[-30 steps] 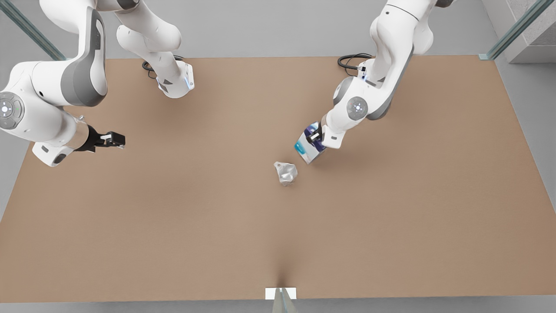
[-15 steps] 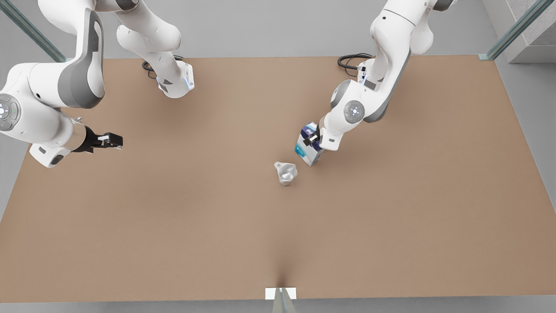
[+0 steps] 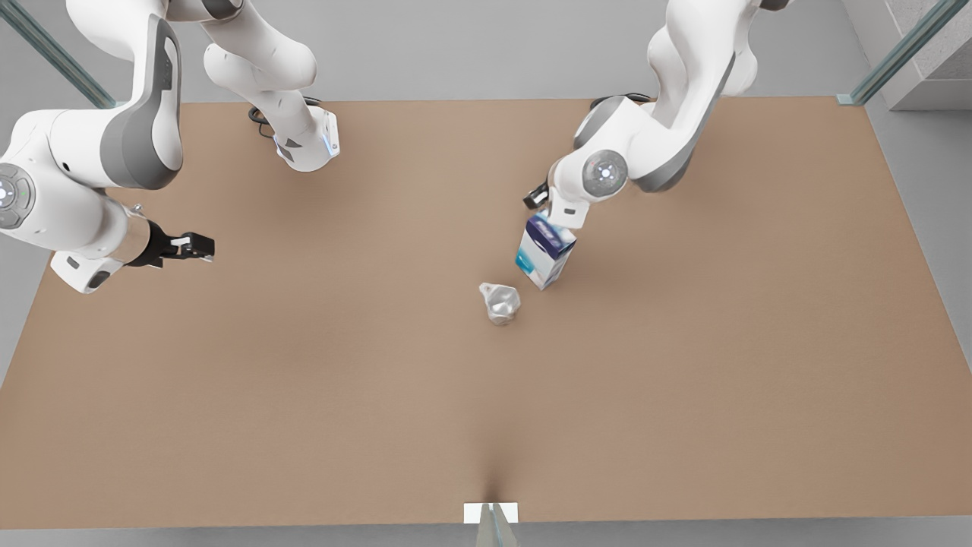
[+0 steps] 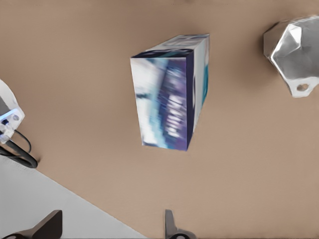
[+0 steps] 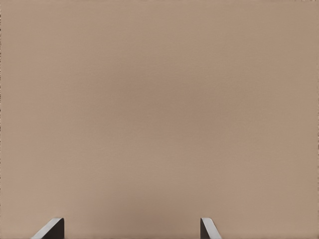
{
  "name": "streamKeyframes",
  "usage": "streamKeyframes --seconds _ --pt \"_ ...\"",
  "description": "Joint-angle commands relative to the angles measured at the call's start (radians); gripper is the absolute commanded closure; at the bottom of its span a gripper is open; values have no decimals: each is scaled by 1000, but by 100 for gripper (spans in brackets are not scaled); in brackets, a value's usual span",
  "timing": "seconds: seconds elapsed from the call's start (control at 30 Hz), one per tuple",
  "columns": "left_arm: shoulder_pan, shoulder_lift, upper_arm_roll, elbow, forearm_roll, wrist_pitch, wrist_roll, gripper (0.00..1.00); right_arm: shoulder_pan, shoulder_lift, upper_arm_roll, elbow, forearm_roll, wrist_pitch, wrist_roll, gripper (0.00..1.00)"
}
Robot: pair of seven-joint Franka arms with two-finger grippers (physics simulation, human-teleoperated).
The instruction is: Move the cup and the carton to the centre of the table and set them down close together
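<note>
Standing upright near the middle of the table [image 3: 304,395], the carton [image 3: 544,258] has the cup [image 3: 500,302] just beside it, not touching. The left gripper [image 3: 536,197] hovers just above the carton, fingers spread wide, holding nothing. The right gripper [image 3: 199,245] waits well apart from both, over bare tabletop at the front view's left, its fingers [image 5: 50,229] also wide and empty.
</note>
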Motion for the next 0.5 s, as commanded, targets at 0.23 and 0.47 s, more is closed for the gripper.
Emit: streamKeyframes --seconds 0.23,0.47 --pt "271 36 261 131 339 88 998 0 -1 8 -3 -3 -5 11 7 0" --pt "282 75 275 155 336 111 994 0 -1 8 -5 -2 -6 11 10 0"
